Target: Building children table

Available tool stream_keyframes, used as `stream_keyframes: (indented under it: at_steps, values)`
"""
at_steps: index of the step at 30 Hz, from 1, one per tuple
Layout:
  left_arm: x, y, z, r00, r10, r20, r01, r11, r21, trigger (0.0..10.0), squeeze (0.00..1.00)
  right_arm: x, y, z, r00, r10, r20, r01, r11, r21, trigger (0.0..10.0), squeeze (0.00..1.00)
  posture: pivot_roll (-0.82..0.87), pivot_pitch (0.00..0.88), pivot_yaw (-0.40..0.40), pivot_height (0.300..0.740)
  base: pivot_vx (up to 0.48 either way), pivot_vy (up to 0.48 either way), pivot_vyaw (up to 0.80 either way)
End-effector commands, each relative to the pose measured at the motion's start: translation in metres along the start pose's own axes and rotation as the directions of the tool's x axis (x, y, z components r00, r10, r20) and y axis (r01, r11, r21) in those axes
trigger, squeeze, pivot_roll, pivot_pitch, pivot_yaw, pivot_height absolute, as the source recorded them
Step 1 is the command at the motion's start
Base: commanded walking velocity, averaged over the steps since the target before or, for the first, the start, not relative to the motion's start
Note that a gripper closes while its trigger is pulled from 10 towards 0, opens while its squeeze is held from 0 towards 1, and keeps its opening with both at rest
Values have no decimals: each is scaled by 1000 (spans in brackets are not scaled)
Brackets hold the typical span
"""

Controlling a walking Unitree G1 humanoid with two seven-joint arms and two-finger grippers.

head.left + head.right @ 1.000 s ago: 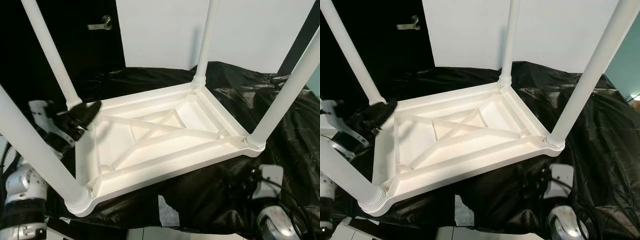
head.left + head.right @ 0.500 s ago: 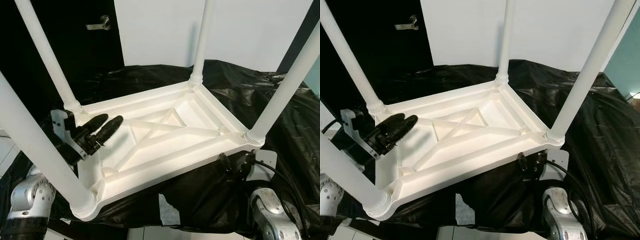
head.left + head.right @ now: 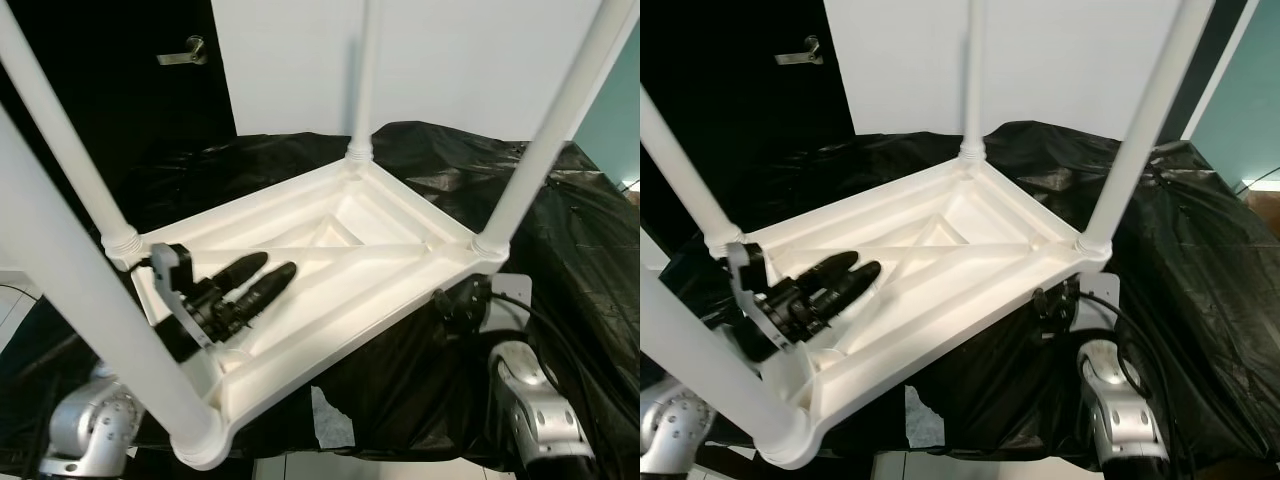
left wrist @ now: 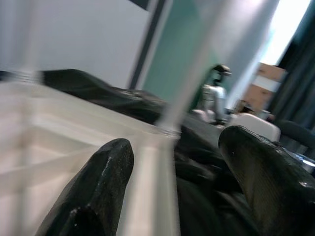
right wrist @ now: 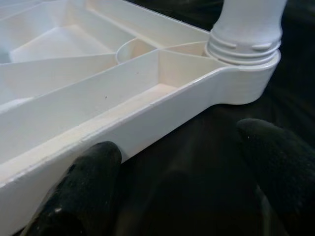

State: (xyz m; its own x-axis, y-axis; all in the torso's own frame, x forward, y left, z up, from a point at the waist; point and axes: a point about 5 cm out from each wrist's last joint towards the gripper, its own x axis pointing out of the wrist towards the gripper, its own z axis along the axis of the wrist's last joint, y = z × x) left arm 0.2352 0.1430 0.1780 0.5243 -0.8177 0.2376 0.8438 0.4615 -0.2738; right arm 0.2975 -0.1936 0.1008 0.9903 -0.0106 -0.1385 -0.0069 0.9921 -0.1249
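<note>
**Both grippers closing in on the upturned table**

Children's table (image 3: 330,250) lies upside down on the black-covered worktop (image 3: 560,230), four legs (image 3: 80,290) fitted and pointing up. Since a second ago the left gripper (image 3: 258,281) has come in from the outer edge and now reaches over the ribbed underside, fingers apart, holding nothing. The right gripper (image 5: 172,196) has moved in to the near right corner, just below the rim by a leg socket, fingers apart too. Judgement: assembly looks done; the arms seem to be turning the table round on the worktop, still upside down.
</note>
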Motion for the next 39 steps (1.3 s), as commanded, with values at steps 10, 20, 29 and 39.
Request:
stream_keyframes:
  at_steps: [10, 20, 29, 39]
  values:
    - [52, -33, -24, 1000, -3, 12, 3, 1000, -13, 10000, 0, 44, 34, 23, 969, 243, 30, -239, 965, -112, 10000, 0, 45, 0, 16, 740, 0, 0, 0]
    - [87, -48, -51, 996, -4, -87, 6, 1000, 30, 10000, 0, 57, 57, 25, 938, 348, 0, -344, 926, -159, 10000, 0, 55, 0, 14, 740, 0, 0, 0]
    - [108, -42, -56, 988, 119, -98, -107, 988, 114, 10000, 0, 68, 53, 37, 952, 300, 56, -289, 945, -154, 10000, 0, 53, 0, 16, 740, 0, 0, 0]
    - [65, -5, -30, 986, 114, -124, -76, 958, 278, 10000, 0, 44, 22, 24, 962, 233, 140, -212, 966, -151, 10000, 0, 54, 0, -2, 740, 0, 0, 0]
